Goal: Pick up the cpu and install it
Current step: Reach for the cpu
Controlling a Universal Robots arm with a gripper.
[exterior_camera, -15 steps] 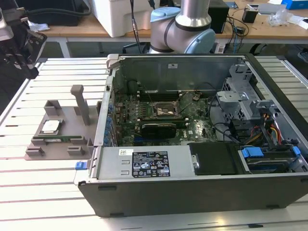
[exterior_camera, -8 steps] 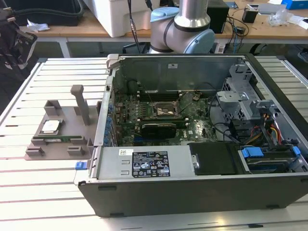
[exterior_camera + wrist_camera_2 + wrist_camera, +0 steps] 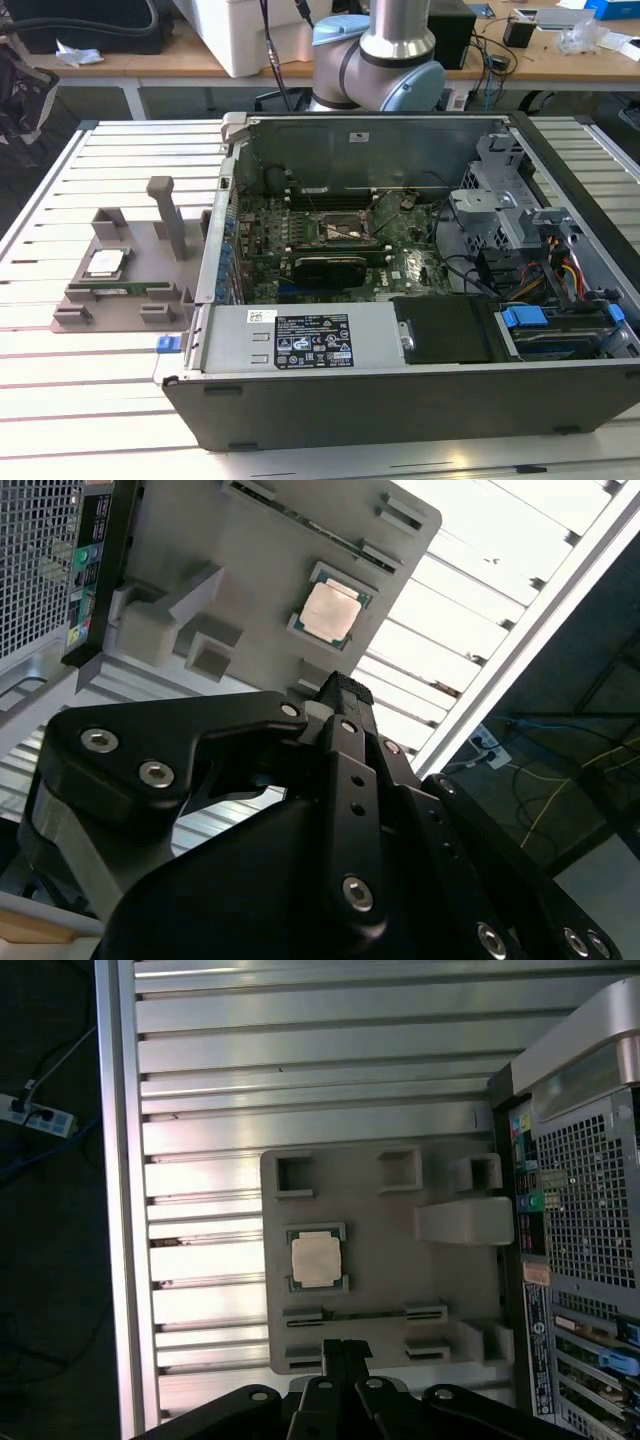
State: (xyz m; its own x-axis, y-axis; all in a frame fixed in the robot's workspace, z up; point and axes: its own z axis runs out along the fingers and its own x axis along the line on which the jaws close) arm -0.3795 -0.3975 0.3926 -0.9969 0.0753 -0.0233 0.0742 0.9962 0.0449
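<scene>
the work stands at the approach to the pick. the cpu (image 3: 106,263) lies flat in its square nest on the grey fixture plate (image 3: 128,232), at the exterior view's left at middle height. it sits outside the open computer case (image 3: 400,395), and nothing grips it. in both wrist views the gripper (image 3: 346,1346) hangs above the plate, well apart from the chip, with its black fingers pressed together on nothing. by my judgement, a grasp calls for the fingers to part and come down square over the chip's thin edges, as the smooth top offers no purchase. the cpu is a thin square with a shiny pale metal lid and a darker rim. the plate looks matt and moulded, with raised blocks, pockets and one upright post (image 3: 165,215). the table (image 3: 90,400) beneath is bright ribbed metal slats. inside the case, the dark square socket (image 3: 335,228) sits on the green motherboard in the upper middle of the exterior view.
</scene>
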